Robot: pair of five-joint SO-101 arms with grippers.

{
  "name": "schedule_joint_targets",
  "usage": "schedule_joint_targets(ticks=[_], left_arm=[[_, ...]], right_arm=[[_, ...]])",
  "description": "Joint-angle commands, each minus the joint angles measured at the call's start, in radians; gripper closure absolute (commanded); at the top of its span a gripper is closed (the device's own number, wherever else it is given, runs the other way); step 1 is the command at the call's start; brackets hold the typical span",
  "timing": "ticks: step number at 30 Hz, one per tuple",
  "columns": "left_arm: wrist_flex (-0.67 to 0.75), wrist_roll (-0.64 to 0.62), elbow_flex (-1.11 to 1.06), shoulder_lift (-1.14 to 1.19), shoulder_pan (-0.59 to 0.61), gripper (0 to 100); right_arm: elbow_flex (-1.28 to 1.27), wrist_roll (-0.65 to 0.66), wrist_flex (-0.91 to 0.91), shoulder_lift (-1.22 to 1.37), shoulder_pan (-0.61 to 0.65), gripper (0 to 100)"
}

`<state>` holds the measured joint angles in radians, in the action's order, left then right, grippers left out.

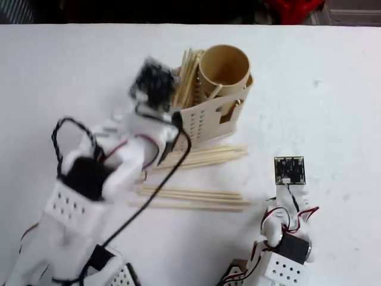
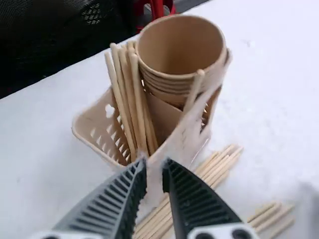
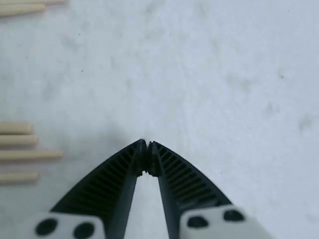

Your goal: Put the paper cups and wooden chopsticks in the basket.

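In the high view, the basket [image 1: 208,122] is sitting just above the middle of the frame. The paper cups [image 1: 223,68] are standing stacked inside its right part, and a bunch of standing chopsticks [image 1: 187,74] is leaning in its left part. So the cups look finished, while the chopsticks are only partly in. Two batches of loose chopsticks [image 1: 199,156] are lying flat on the table [image 1: 333,107], one just below the basket and one lower, toward the middle bottom. The left arm [image 1: 119,161] is reaching up from the lower left, its blurred far end at the basket's left side. The right arm [image 1: 286,244] is sitting at the lower right, well apart from the basket.

In the left wrist view, the left gripper [image 2: 153,167] is showing at the bottom centre, its jaws drawn almost together. They seem to be holding nothing; the pale, blurred strip running up and right is the basket's front rim, and the stick by the cups is already standing in the basket. I judge no stick is being delivered just now. Loose sticks are lying at the lower right.

In the right wrist view, the right gripper [image 3: 146,157] is pressed together at the bottom centre, holding nothing, above bare table. A few chopstick ends are poking in along the left edge. The loose chopsticks are what is left to move.
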<state>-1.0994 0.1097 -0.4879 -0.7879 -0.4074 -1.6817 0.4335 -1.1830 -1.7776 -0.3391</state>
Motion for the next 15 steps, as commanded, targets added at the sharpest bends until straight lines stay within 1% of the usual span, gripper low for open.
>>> schedule_joint_targets(ticks=[1,5,8,10,13,15], left_arm=[[0.035,0.026,-0.114,-0.174,-0.035,92],[0.075,0.031,-0.244,-0.328,-0.059,91],[0.112,0.032,-0.365,-0.392,-0.143,84],[0.164,0.04,-0.427,-0.4,-0.217,83],[0.192,0.118,-0.42,-0.4,-0.3,83],[0.186,0.124,-0.388,-0.4,-0.349,79]], right_arm=[[-0.009,-0.009,-0.008,0.001,-0.004,98.1],[-0.009,-0.009,-0.008,0.001,-0.004,98.1],[-0.009,-0.009,-0.008,0.001,-0.004,98.1],[-0.009,-0.009,-0.008,0.001,-0.004,98.1],[-0.009,-0.009,-0.008,0.001,-0.004,98.1],[-0.009,-0.009,-0.008,0.001,-0.004,98.1]])
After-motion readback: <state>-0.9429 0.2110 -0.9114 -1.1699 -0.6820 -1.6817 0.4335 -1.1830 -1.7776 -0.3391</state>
